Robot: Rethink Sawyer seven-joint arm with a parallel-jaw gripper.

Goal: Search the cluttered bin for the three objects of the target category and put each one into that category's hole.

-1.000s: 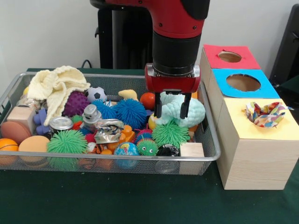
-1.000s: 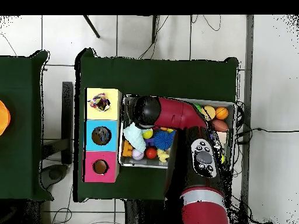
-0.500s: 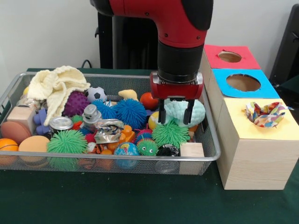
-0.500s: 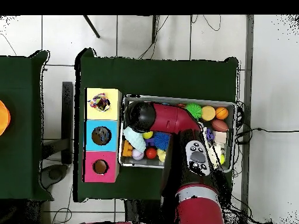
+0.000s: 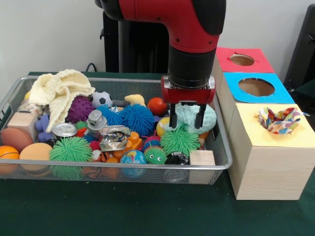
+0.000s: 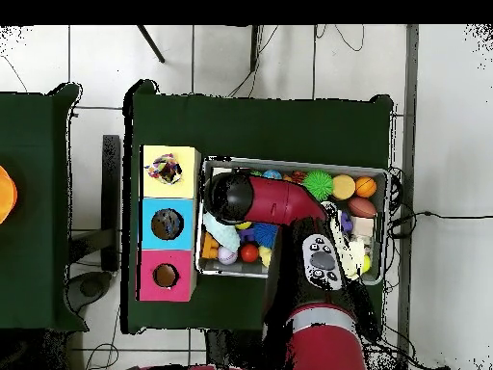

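In the front view my gripper (image 5: 186, 125) hangs at the right end of the wire bin (image 5: 123, 166), open. Its two fingers straddle a mint-green knitted cloth (image 5: 203, 118), one on each side. A cream knitted cloth (image 5: 59, 91) lies at the bin's back left. The yellow box (image 5: 268, 147) right of the bin has a patterned cloth (image 5: 279, 120) stuffed in its hole. From overhead the arm's wrist (image 6: 231, 196) covers the gripper, and the mint cloth (image 6: 223, 234) pokes out beside it, close to the boxes.
Behind the yellow box stand a blue box with an open hole (image 5: 256, 87) and a red box with an open hole (image 5: 241, 60). The bin is packed with spiky rubber balls (image 5: 179, 140), small balls, cans (image 5: 64, 130) and wooden blocks (image 5: 202, 158).
The gripper has shifted right toward the boxes and come lower, so its fingers now reach down around the mint cloth. Nothing in the bin has moved.
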